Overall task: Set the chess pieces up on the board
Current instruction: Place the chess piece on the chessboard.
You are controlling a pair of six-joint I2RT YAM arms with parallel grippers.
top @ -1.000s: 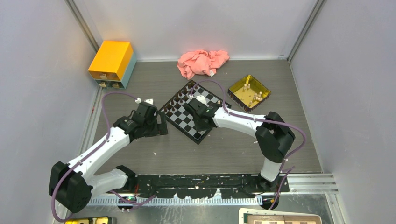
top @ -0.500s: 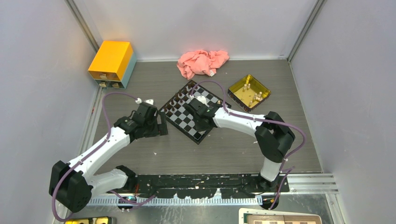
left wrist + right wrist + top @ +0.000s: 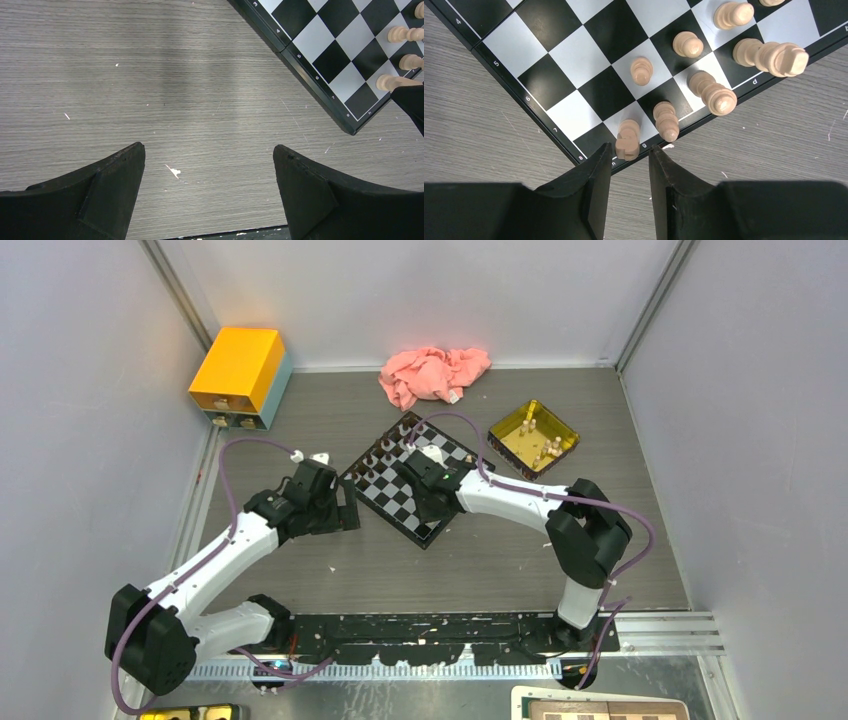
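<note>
Grey wood-grain bench (image 3: 480, 570) boxed in by plain pale walls, nothing fancy going on around it. The right gripper (image 3: 629, 150) is hovering low at one corner of the board (image 3: 574, 60). Its jaws are sitting a little apart, with one pale piece (image 3: 628, 139) standing upright right between the tips. I'm seeing a sliver of gap on both sides, so I'm reading it as not pinched, though it's close. A second pale one (image 3: 666, 121) is standing just beside it, so I'm guessing the way out is straight up along the piece's own axis, not sideways. The other pale pieces (image 3: 688, 44) are lining up along that same edge in what's looking like two rows. They're small turned-wood things, roughly one per square. The dark pieces (image 3: 385, 452) are sitting along the opposite edge. The yellow tray (image 3: 533, 438) with a few pale ones in it is lying off the board's right side, so the right arm is clearly the nearer one for those. The left gripper (image 3: 207, 150) is hanging wide open over bare bench, with a board corner up and to its right.
</note>
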